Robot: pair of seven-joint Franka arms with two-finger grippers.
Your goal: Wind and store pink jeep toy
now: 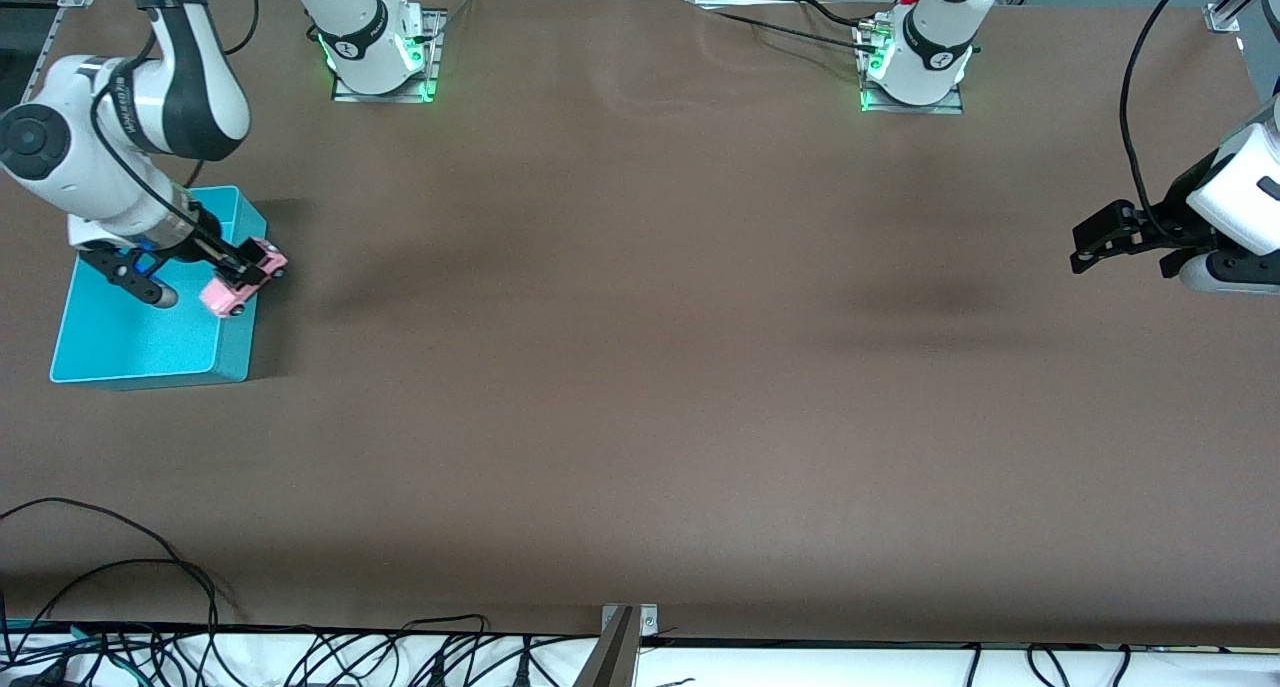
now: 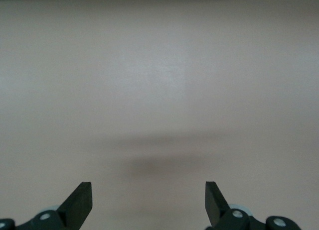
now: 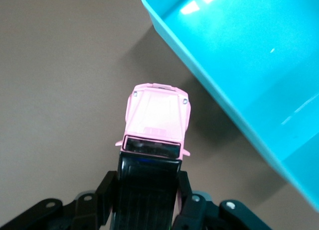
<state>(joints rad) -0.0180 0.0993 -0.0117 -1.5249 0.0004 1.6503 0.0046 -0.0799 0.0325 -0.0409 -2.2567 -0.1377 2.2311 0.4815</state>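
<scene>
Two arms, front view: right gripper (image 1: 240,272) clamps the pink jeep toy (image 1: 245,278) up in the air, over the turquoise bin's (image 1: 140,352) rim on the side facing the left arm.
Left gripper (image 1: 1085,252): waits over bare bench (image 1: 650,367), well apart from the bin.
Left wrist view: fingers (image 2: 79,202) spread wide, nothing between.
Right wrist view: jeep (image 3: 157,120) gripped by its black roof, just beside the bin wall (image 3: 219,98).

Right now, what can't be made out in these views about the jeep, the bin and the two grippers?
- Pink jeep toy: its rear end and any winding part are covered by the right gripper in the right wrist view.
- Turquoise bin: part of its floor is hidden under the right arm in the front view; cut off by the edge in the right wrist view.
- Left gripper: only the fingertips show in its wrist view.
</scene>
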